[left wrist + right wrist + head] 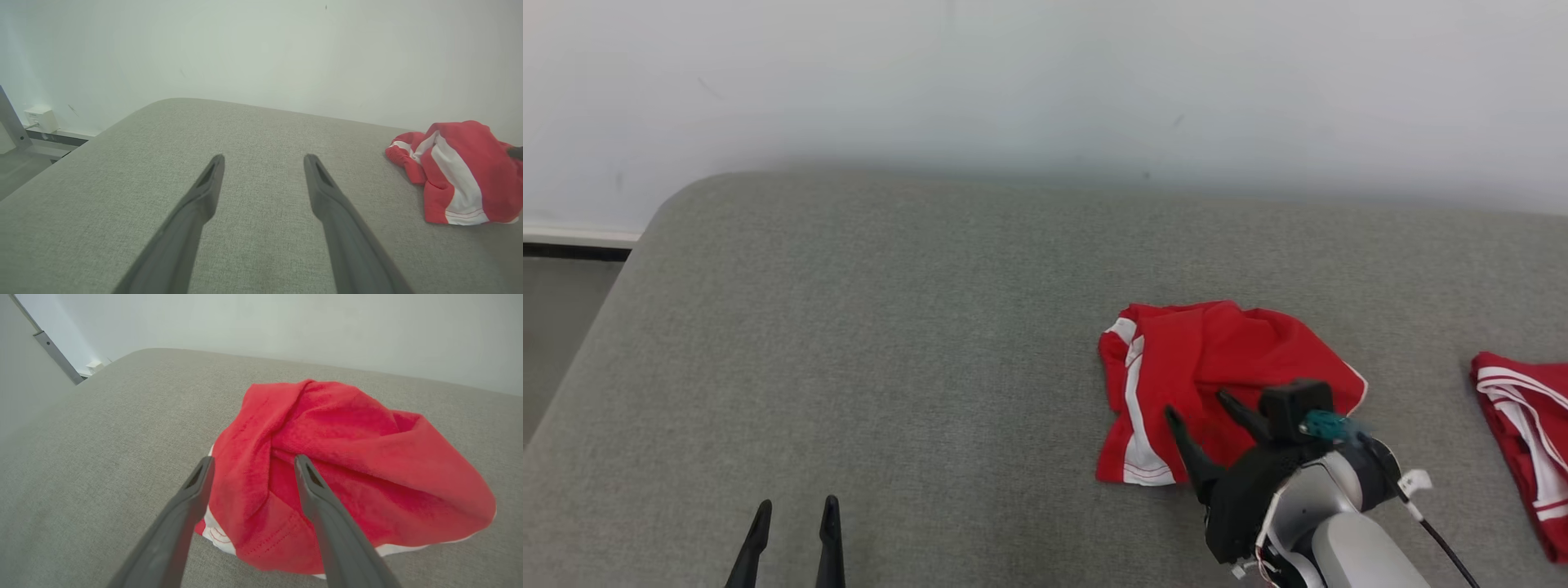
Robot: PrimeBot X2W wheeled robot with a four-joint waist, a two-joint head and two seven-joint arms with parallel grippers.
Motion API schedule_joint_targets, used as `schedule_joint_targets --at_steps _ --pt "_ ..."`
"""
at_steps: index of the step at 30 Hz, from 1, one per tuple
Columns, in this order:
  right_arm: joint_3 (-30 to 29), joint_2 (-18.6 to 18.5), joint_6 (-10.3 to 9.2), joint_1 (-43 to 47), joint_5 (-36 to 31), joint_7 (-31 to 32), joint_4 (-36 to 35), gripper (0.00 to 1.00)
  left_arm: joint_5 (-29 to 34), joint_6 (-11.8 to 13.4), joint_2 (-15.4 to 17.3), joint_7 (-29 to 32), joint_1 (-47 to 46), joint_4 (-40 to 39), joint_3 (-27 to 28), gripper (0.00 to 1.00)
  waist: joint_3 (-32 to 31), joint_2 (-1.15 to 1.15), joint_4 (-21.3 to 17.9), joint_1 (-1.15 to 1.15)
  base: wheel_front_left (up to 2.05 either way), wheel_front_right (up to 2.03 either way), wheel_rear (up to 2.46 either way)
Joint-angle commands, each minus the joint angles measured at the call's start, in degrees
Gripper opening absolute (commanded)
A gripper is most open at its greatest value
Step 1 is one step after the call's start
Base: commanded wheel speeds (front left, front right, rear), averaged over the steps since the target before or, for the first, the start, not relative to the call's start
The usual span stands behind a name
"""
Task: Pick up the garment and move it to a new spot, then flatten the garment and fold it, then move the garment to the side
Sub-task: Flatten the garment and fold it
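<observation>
Our shorts: the red shorts (1217,367) with white stripes lie in a crumpled heap on the gray cushion (890,327). They are on the right side, about halfway between the near edge and the far edge.
Our right gripper: the right gripper (1194,402) has its two dark fingers spread wide and holds nothing. It hangs over the near edge of the shorts, and a raised red fold sits between the fingers. We cannot tell if the fingers touch the cloth.
Our left gripper: the left gripper (797,502) is at the near left. Its fingers are wide apart too, and it holds nothing. We see bare cushion under it. It is well apart from the shorts.
Other cloth: a red cloth (1523,433) with white stripes lies further right, apart from our shorts.
Wall: a white wall (1045,82) stands behind the far edge of the cushion.
</observation>
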Motion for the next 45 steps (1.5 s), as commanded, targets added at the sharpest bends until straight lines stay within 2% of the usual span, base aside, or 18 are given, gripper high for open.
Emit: schedule_joint_targets --at_steps 1,6,7,8,9,17,24,32,37,45 --pt "0.3 0.3 -0.15 -1.3 0.1 1.3 1.9 1.0 -0.6 0.1 -0.2 -0.1 -0.7 0.0 -0.1 1.0 0.7 0.0 1.4 0.0 0.0 0.0 0.0" --pt "0.4 1.5 -0.15 -3.9 0.6 3.6 6.9 1.0 -0.9 0.1 -0.2 -0.1 -0.7 0.2 -0.6 1.0 1.2 0.0 3.1 0.0 0.0 0.0 0.0" --pt "0.5 1.5 -0.15 -4.1 0.6 3.4 7.4 0.61 -0.9 0.1 -0.2 -0.1 -0.7 0.2 -0.7 1.0 1.2 0.0 3.3 0.0 0.0 0.0 0.0" --pt "0.9 1.6 -0.15 -4.4 0.8 3.1 7.6 0.1 -0.9 0.1 -0.2 -0.1 -0.7 0.3 -0.7 1.0 1.3 0.0 3.4 0.0 0.0 0.0 0.0" --pt "1.3 1.6 -0.15 -4.7 0.8 2.6 7.7 0.0 -0.8 0.1 -0.2 -0.1 -0.7 0.3 -0.7 1.0 1.3 0.0 3.5 0.0 0.0 0.0 0.0" --pt "4.6 1.2 -0.15 -7.8 1.3 -3.0 5.3 0.0 -0.8 0.1 -0.2 -0.1 0.5 0.5 -0.2 1.0 0.2 0.0 2.7 0.0 0.0 0.0 0.0" --pt "10.2 1.0 -0.15 -14.9 4.7 -6.0 0.4 0.0 -0.8 0.1 -0.2 -0.1 0.5 0.3 -0.5 1.0 -0.6 0.0 1.3 0.0 0.0 0.0 0.0" --pt "13.5 -0.3 -0.15 -23.5 8.5 -7.9 -5.5 0.0 -0.9 0.1 -0.2 -0.1 1.2 0.2 -0.7 1.0 -1.3 0.0 0.4 0.0 0.0 0.0 0.0" --pt "11.1 -1.7 -0.15 -25.6 9.3 -10.3 -8.2 0.0 -0.8 0.1 -0.2 -0.1 1.5 0.0 -0.7 1.0 -1.9 0.0 0.2 0.0 0.0 0.0 0.0" --pt "2.2 -5.5 -0.15 -14.7 6.1 -3.7 -2.2 0.0 -1.2 0.1 -0.2 -0.1 1.6 -0.1 -0.5 1.0 -1.0 0.0 -0.7 0.0 0.0 0.0 0.0"
